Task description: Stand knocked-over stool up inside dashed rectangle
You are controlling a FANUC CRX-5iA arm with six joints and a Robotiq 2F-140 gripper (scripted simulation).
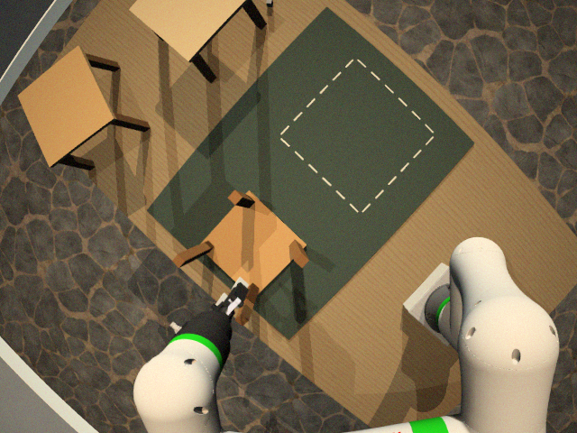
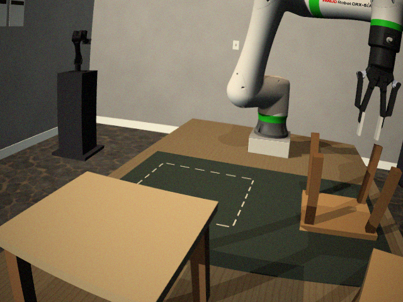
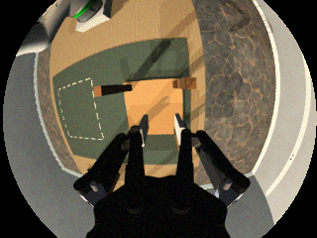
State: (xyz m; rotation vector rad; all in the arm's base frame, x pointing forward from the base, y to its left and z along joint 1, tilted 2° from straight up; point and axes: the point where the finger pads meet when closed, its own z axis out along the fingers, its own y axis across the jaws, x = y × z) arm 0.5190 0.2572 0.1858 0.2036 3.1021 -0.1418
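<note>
The wooden stool [image 1: 253, 242] lies upside down on the dark green mat, seat flat on the mat and four legs pointing up. It also shows in the exterior view [image 2: 338, 214] and in the wrist view [image 3: 155, 102]. The stool stands outside the dashed rectangle [image 1: 357, 134], which is empty and shows as well in the exterior view [image 2: 198, 191]. My gripper [image 2: 368, 128] points straight down, just above the top of the stool's leg nearest the mat's edge [image 2: 376, 149]. Its fingers stand narrowly apart with nothing between them. From above it [image 1: 236, 294] sits over that leg.
Two light wooden tables [image 1: 65, 105] [image 1: 188, 23] stand beyond the mat's far corner; one fills the foreground of the exterior view [image 2: 97, 227]. My base [image 2: 269, 143] sits on a white block beside the mat. A black pedestal [image 2: 77, 113] stands by the wall.
</note>
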